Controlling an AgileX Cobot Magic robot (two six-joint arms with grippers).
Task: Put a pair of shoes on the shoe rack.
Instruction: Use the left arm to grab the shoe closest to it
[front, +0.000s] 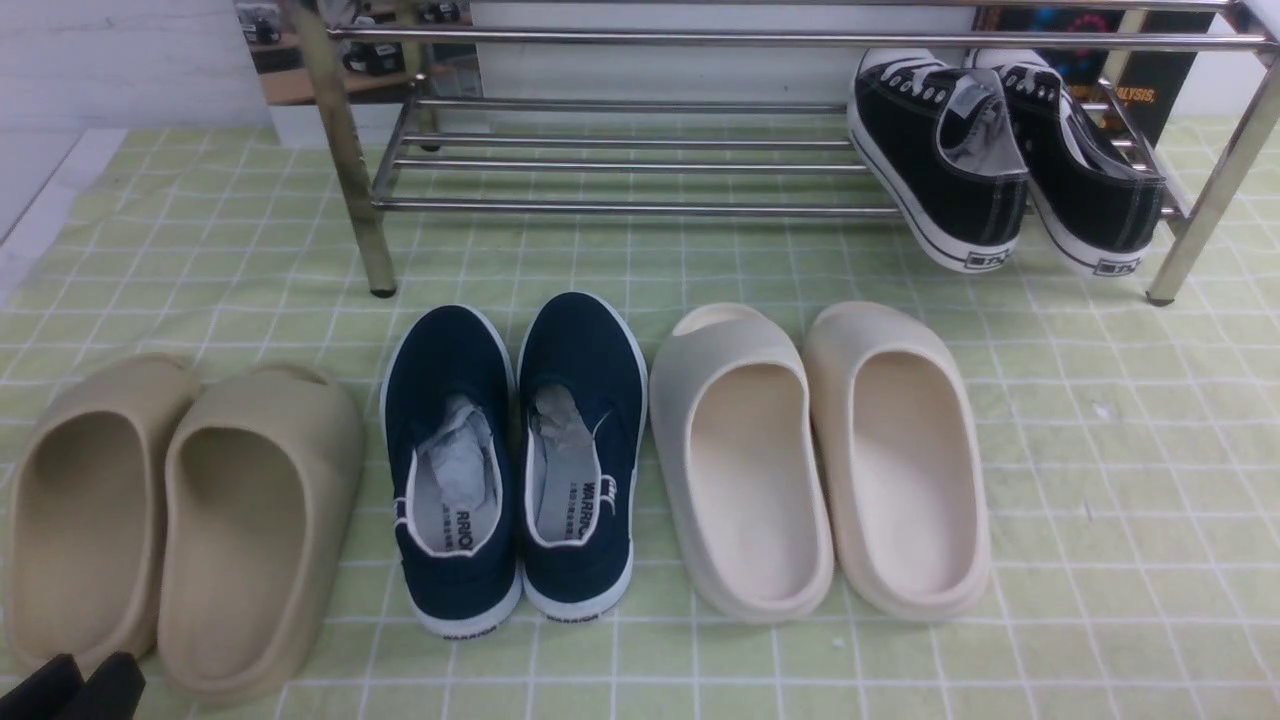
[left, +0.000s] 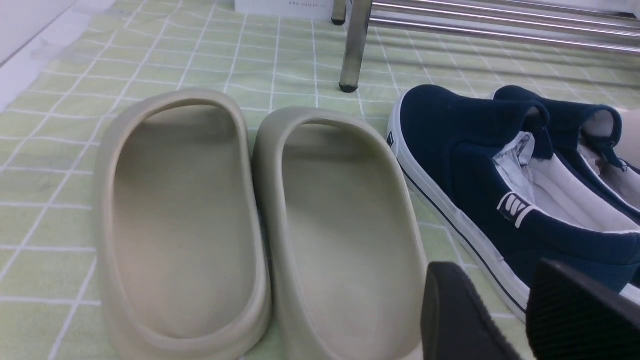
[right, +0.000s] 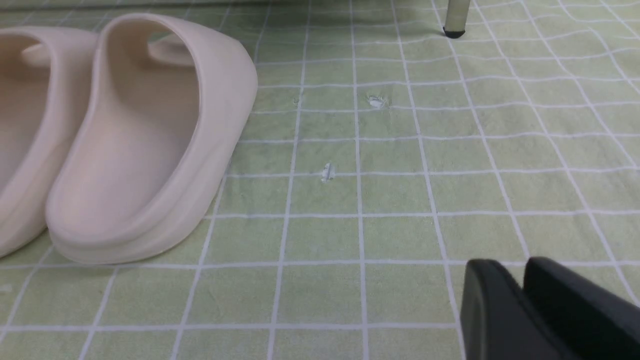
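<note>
The chrome shoe rack (front: 620, 207) stands at the far side of a green checked cloth (front: 1100, 450). The pair of navy slip-on sneakers (front: 470, 370) is not on it. Both sit flat on the cloth just in front of the rack, a little to the right of its left front leg (front: 362, 200), side by side and almost touching. Their toes point at the rack and their "WARRIOR" heels point away from it. Crumpled paper fills each opening.

On the rack's lower rails, at its right end, a pair of black lace-up sneakers (front: 940, 170) rests tilted, heels hanging over the front rail. In front of the rack's middle lie two cream foam slides (front: 740, 460), just beside the navy pair. Two beige foam slides (front: 250, 520) lie out past the rack's left end and farther from it.

The left gripper (left: 500, 300) hovers on the side of the beige slides away from the rack. Its black fingers (left: 450, 315) are parted by a clear gap, with nothing between them. The right gripper (right: 522, 280) hangs over bare cloth well in front of the rack's right front leg (right: 456, 20) and grasps nothing. Its fingers overlap at the picture's edge, so I cannot tell whether they are clenched.
</note>
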